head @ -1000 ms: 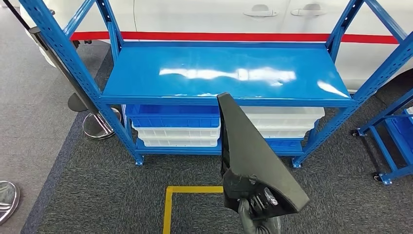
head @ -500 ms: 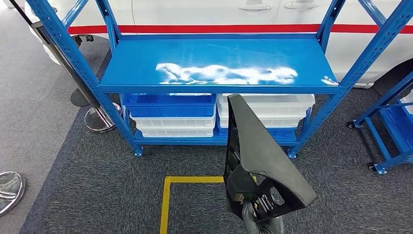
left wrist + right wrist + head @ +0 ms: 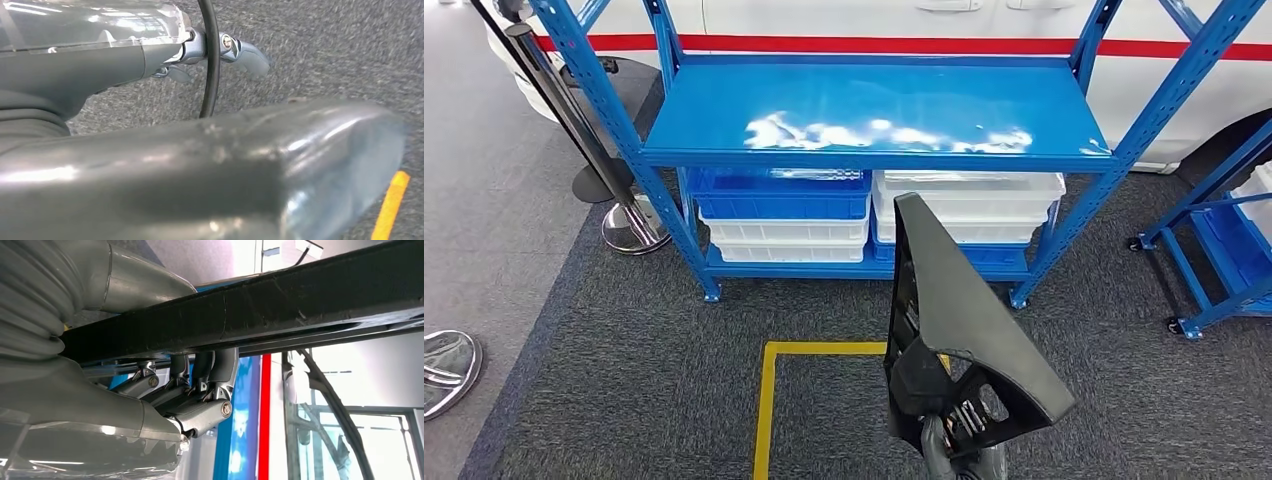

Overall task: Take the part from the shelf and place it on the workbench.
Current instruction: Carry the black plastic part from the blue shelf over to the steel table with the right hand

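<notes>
A Kuavo humanoid carries a black triangular trim part (image 3: 954, 310) upright in its right hand (image 3: 954, 455), low at the front of the head view, above grey carpet and a yellow floor marking (image 3: 769, 400); the part is well clear of the blue steel shelf (image 3: 874, 110), whose top board lies bare and glossy. In the right wrist view the grey fingers (image 3: 200, 370) curl under the part's black edge (image 3: 280, 310) while the thick thumb sits on the other side, so the hand is clamped on the part near its broad, ribbed base. The left hand (image 3: 240, 50) hangs over the carpet; its fingers look loosely extended and carry nothing, though much of it is hidden behind the arm's own cover.

Stacked blue and white bins (image 3: 789, 215) sit on the shelf's lower level; a white car with a red stripe (image 3: 904, 45) stands behind; chrome stanchion bases (image 3: 629, 225) stand at the left.

The risks from here are a matter of judgement: the grip is low on a tall, tapering piece, so a walking step could lever the tip sideways and loosen it; a turn close to the shelf could knock the tip against a blue upright (image 3: 1159, 120); no workbench is visible, so the carry may be long.
</notes>
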You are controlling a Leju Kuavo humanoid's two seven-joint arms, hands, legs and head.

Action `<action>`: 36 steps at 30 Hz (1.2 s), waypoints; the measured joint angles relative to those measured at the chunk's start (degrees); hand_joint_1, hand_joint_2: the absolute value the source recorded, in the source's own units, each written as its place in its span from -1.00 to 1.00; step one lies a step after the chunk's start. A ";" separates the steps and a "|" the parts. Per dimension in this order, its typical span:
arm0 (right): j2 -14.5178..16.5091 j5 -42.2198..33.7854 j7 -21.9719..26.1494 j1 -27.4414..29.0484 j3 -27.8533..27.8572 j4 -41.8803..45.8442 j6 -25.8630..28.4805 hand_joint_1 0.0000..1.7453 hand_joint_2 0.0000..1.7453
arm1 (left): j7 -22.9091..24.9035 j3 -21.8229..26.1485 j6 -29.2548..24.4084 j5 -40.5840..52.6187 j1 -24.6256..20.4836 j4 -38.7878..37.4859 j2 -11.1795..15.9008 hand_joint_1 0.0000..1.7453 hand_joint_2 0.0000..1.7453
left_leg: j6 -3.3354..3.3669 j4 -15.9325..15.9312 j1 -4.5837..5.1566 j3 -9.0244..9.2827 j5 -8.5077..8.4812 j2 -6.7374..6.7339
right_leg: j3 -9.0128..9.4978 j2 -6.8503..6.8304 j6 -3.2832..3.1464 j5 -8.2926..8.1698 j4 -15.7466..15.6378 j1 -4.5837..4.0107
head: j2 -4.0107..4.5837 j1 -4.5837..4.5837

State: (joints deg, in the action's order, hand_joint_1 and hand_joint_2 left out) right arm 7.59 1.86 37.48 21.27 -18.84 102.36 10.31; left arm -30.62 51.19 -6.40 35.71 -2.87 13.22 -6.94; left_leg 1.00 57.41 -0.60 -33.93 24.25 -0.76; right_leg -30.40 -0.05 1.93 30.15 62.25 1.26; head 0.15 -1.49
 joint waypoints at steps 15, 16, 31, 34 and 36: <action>0.27 0.02 -0.21 0.28 0.39 0.03 -0.06 1.00 1.00 | 0.05 0.09 0.07 0.80 0.16 0.01 0.04 -1.00 -1.00 | -2.45 9.81 -0.26 -1.19 6.18 0.39 | -2.84 -0.14 -3.86 -3.85 -4.14 -0.75 | 0.00 -0.04; 0.32 0.05 -0.26 0.39 0.45 0.07 -0.08 1.00 1.00 | 0.09 0.11 0.08 1.14 0.09 0.02 0.08 -1.00 -1.00 | -2.20 9.81 -0.20 1.19 6.86 0.44 | -4.39 -0.16 -3.86 -4.93 -3.77 -0.94 | 0.00 -0.04; 0.48 -1.87 -0.35 1.63 0.77 0.70 -1.78 1.00 1.00 | -0.39 1.32 1.07 2.55 -0.15 0.11 0.27 -1.00 -1.00 | 0.35 -1.45 0.30 1.76 0.74 -2.90 | -5.47 -0.81 -0.08 -2.23 8.22 0.00 | 0.00 -0.01; 0.53 -1.93 -0.34 1.75 0.86 0.82 -2.00 1.00 1.00 | -0.30 1.62 0.98 3.01 -0.11 0.11 0.27 -1.00 -1.00 | -0.54 0.20 0.47 0.30 0.34 -4.36 | 1.74 -4.11 -0.94 -0.67 -2.13 -0.52 | 0.00 -0.02; 0.64 -1.98 -0.31 1.91 0.99 0.95 -2.02 1.00 1.00 | -0.13 1.70 0.96 3.20 -0.19 0.11 0.27 -1.00 -1.00 | -1.27 0.64 0.49 0.15 0.05 -5.57 | 2.65 -3.89 -2.20 0.67 -4.56 -0.93 | 0.00 -0.03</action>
State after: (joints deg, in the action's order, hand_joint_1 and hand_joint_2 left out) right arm 8.23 -0.11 37.18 23.17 -17.85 103.31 8.28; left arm -30.75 52.89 -5.44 38.92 -3.06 13.33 -6.67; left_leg -0.27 58.06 -0.11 -33.78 24.30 -6.34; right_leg -27.75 -3.93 -0.26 30.82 57.70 0.34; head 0.15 -1.52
